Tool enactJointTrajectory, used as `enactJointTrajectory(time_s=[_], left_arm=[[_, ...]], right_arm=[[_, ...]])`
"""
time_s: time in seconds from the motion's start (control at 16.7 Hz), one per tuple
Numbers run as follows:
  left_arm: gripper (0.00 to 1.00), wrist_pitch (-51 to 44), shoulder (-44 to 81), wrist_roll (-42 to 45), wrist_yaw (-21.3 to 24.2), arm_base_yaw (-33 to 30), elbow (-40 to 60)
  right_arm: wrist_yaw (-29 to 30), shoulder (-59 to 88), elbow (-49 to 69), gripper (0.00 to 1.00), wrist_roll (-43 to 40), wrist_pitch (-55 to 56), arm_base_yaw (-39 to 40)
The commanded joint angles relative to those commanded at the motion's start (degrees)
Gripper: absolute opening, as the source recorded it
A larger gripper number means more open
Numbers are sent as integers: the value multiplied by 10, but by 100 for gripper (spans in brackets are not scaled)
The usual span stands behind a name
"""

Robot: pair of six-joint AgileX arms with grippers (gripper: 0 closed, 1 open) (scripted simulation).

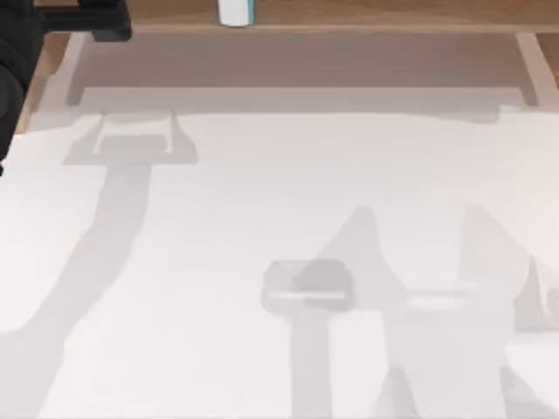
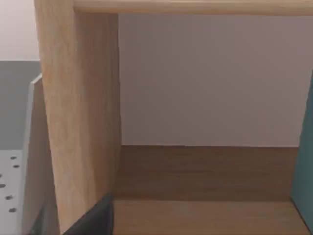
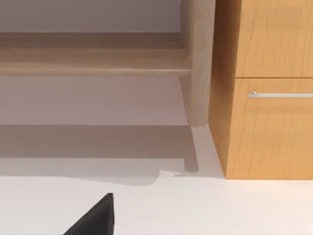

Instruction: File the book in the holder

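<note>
Fingers on both grippers: can't tell whether they're spread or pressed together, since each wrist cam is showing just one dark fingertip, L (image 2: 93, 220) and R (image 3: 95, 218). L arm (image 1: 22, 44) is sitting at the far-left corner of the white table (image 1: 218, 262), by the wooden shelf (image 1: 349, 13). Its wrist cam is looking into a shelf bay past a wooden upright (image 2: 80, 112), w/ a white perforated panel (image 2: 12, 181) beside it. Book (image 1: 236, 10) is standing on the shelf at the far edge, approx centre, teal edge facing right. R wrist cam is facing a wooden cabinet (image 3: 269, 122) w/ a metal handle (image 3: 281, 94), standing on the table.
</note>
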Motion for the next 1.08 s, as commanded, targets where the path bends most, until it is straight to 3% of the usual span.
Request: enactJointTrajectory(time_s=[0.3, 0.54, 1.08], left_arm=[[100, 99, 274, 1, -63, -68, 164], [100, 156, 418, 1, -99, -107, 258], [100, 181, 481, 1, -115, -122, 298]], right_arm=[[0, 0, 0, 100, 0, 0, 0], [0, 0, 0, 100, 0, 0, 0], [0, 0, 0, 100, 0, 0, 0]])
